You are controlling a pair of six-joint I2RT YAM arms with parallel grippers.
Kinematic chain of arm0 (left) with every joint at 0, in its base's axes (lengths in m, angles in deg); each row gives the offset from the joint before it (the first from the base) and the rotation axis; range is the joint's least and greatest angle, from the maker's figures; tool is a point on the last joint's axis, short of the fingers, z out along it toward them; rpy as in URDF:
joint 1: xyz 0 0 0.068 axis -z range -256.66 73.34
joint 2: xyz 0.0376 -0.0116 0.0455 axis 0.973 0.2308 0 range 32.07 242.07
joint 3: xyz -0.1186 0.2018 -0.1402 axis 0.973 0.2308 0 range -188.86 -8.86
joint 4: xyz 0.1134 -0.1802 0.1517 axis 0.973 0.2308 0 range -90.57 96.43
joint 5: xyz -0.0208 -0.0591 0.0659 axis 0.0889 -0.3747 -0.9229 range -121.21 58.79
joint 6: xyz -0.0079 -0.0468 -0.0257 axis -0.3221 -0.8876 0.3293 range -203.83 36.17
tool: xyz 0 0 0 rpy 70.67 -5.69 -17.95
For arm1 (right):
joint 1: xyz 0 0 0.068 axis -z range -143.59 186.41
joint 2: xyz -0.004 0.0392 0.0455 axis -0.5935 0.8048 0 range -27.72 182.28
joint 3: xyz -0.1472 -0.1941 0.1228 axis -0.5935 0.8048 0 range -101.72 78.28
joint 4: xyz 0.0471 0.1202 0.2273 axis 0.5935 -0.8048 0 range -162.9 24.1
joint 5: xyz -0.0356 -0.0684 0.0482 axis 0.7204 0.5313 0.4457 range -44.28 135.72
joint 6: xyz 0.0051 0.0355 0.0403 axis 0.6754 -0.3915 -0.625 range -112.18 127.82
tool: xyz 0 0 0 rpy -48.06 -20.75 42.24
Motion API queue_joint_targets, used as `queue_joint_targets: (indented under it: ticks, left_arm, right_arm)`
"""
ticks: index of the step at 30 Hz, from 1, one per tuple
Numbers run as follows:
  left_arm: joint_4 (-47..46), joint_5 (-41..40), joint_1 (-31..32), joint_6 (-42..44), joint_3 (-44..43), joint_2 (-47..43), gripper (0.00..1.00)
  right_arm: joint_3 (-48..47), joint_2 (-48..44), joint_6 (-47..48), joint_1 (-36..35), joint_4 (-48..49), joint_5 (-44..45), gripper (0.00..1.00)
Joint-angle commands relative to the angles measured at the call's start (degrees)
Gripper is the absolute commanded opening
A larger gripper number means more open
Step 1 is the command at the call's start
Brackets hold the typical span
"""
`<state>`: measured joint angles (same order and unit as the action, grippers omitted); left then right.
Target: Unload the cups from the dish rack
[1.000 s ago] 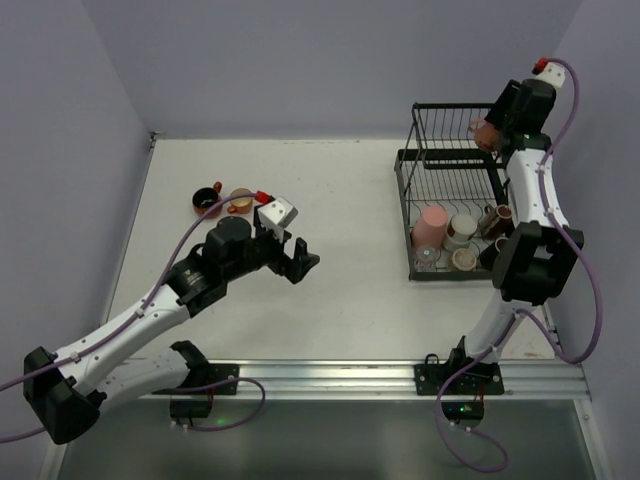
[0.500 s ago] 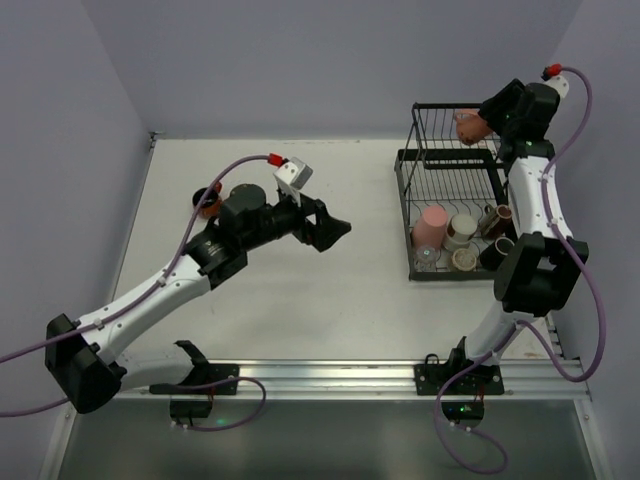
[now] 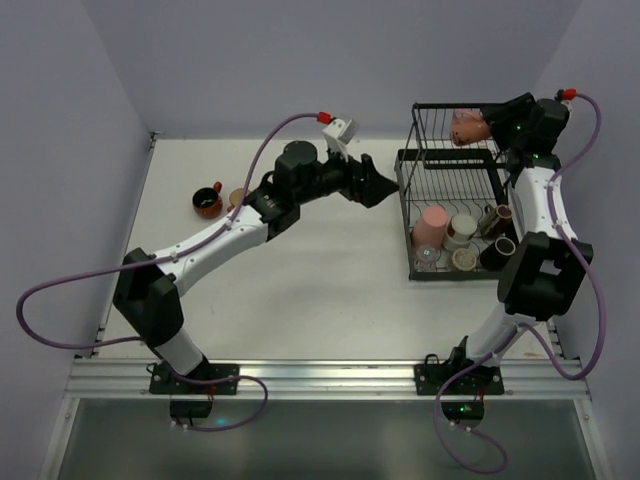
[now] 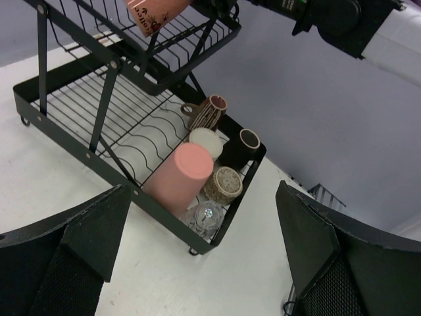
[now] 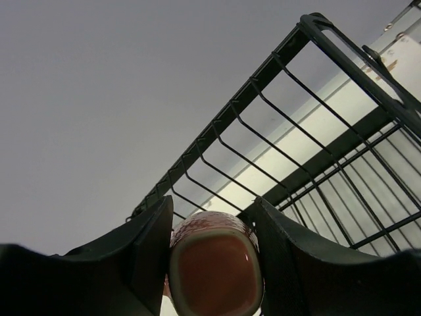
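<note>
My right fingers [image 3: 491, 126] are clamped on a salmon cup [image 3: 466, 127] lying on its side at the upper basket [image 3: 415, 130] of the dish rack [image 3: 405, 205]; whether it is inside or just over it I cannot tell. My left fingers [image 3: 380, 185] are spread wide and hold nothing, hanging over the surface [image 3: 300, 280] just beside the rack. A pink cup [image 4: 179, 176], cream cup [image 4: 205, 141], brown cup [image 4: 209, 113] and dark cup [image 4: 245, 145] crowd the lower tray [image 4: 90, 155]. An orange cup [image 3: 207, 201] sits far left on the surface
</note>
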<state>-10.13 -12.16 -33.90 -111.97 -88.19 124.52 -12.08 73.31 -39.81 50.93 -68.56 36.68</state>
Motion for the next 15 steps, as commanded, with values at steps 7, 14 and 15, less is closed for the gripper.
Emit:
queue_joint_targets:
  ticks: [7, 14, 15]
  left_arm:
    - [-3.8, 2.57, -0.05, -1.04, -19.53, 12.13, 1.0]
    - [-1.87, 4.24, -0.14, -1.3, -34.47, 24.16, 0.99]
    - [-1.6, 4.42, -0.14, -1.48, -37.45, 25.14, 0.99]
  right_arm:
    - [4.41, -5.85, -15.11, 1.73, 13.81, -9.42, 0.0]
    - [8.89, -7.25, -23.9, 2.44, 22.93, -14.95, 0.0]
    - [10.02, -7.6, -25.65, 2.44, 23.92, -15.83, 0.0]
